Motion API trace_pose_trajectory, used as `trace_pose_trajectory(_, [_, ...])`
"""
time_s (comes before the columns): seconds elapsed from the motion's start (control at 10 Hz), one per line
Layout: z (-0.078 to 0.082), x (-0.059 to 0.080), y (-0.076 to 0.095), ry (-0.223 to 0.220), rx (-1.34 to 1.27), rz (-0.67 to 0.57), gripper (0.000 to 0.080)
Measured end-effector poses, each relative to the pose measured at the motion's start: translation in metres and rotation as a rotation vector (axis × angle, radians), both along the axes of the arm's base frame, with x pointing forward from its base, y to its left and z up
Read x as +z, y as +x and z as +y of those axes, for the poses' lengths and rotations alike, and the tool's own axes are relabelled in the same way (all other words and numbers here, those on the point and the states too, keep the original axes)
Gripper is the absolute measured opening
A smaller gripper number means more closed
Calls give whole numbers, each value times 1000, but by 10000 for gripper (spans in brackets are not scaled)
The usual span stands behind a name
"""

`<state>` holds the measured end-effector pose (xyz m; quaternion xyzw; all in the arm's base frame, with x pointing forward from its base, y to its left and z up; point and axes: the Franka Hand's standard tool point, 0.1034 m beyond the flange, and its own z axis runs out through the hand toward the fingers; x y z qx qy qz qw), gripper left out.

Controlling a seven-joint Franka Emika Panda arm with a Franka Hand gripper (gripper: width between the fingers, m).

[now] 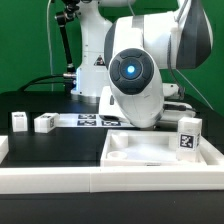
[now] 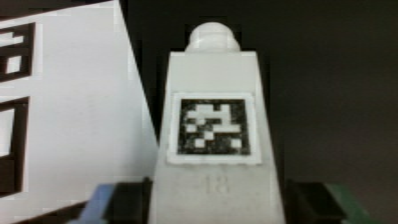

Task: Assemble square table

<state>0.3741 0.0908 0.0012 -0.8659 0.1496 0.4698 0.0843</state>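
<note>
Toward the front edge of the black work surface (image 1: 55,148), the white square top (image 1: 150,152) lies rim up, just behind the long white rail (image 1: 90,182). A standing leg (image 1: 188,135) is upright at the top's near corner on the exterior view's right, its tag facing the camera. Nearer the rear edge on the exterior view's left, a small leg (image 1: 20,121) and a second small leg (image 1: 45,123) sit side by side. The arm (image 1: 135,75) reaches down mid-surface. In the wrist view a fourth leg (image 2: 214,120) lies flat, tag up, just beside the marker board (image 2: 63,100). The gripper (image 2: 214,200) straddles its near end, fingers (image 2: 128,200) close along both sides; whether they press it cannot be told
</note>
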Motion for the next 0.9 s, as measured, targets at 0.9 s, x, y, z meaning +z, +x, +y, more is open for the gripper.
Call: trace_pose_trajectory(0.9, [-37, 33, 31, 70, -6, -61, 290])
